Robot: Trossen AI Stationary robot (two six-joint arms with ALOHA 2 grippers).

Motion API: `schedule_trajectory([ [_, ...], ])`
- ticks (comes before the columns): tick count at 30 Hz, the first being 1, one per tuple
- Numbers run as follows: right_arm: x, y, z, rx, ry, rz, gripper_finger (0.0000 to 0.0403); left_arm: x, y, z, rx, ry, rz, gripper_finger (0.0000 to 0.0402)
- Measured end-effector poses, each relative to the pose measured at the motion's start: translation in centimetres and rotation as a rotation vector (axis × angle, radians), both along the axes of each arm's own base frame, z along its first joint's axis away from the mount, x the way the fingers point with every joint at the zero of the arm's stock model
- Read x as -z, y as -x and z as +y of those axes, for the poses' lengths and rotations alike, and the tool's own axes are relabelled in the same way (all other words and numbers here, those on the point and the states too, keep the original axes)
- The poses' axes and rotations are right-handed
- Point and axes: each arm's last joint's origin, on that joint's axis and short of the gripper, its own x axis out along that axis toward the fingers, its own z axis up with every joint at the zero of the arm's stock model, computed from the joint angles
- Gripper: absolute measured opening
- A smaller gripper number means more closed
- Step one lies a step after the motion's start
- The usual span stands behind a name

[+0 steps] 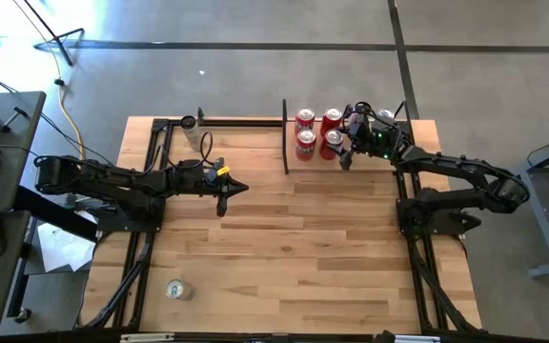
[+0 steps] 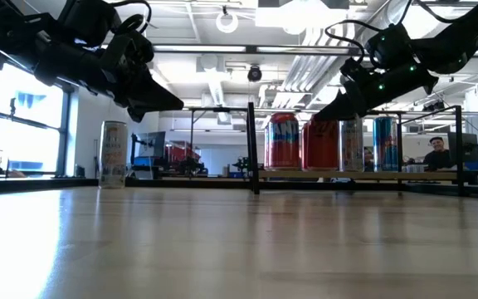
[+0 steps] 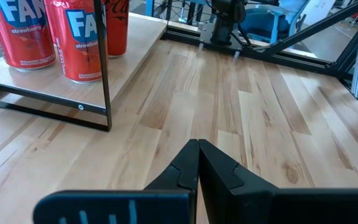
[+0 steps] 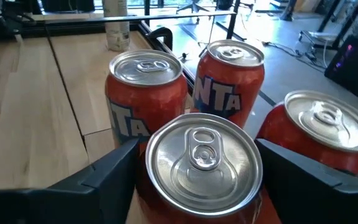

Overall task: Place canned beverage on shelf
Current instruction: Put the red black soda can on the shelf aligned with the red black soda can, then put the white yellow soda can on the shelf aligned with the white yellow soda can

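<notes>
Right gripper (image 4: 197, 168) sat over the shelf (image 1: 351, 159), fingers spread either side of a red can (image 4: 199, 168), not clearly clamping it. Three more red cans (image 4: 146, 93) stood just beyond it on the shelf. Left gripper (image 3: 197, 162) clenched empty, hovering above the surface (image 1: 294, 248).

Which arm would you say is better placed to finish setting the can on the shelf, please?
The right. Its gripper is over the shelf with fingers either side of a red can among the other cans; whether it grips is unclear. The left gripper hangs shut over mid-table, holding nothing.
</notes>
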Motion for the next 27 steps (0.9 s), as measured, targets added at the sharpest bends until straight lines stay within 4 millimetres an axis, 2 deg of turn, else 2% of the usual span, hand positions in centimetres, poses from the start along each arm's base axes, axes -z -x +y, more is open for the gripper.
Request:
schedule_trajectory([
  [3, 0.0, 0.1, -0.1, 0.042, -0.009, 0.000, 0.0329, 0.0, 0.0, 0.0, 0.000, 0.000, 0.000, 0.0000],
  [5, 0.0, 0.1, -0.1, 0.050, -0.007, 0.001, 0.0341, 0.0, 0.0, 0.0, 0.000, 0.000, 0.000, 0.0000],
  [19, -2.4, -0.4, -0.4, 0.048, 0.024, -0.043, 0.0345, 0.0, 0.0, 0.0, -0.003, 0.007, -0.001, 0.0000],
  [27, -4.4, -1.0, 0.5, 0.020, 0.050, -0.025, 0.0345, 0.0, 0.0, 0.0, 0.000, -0.001, -0.001, 0.0000],
])
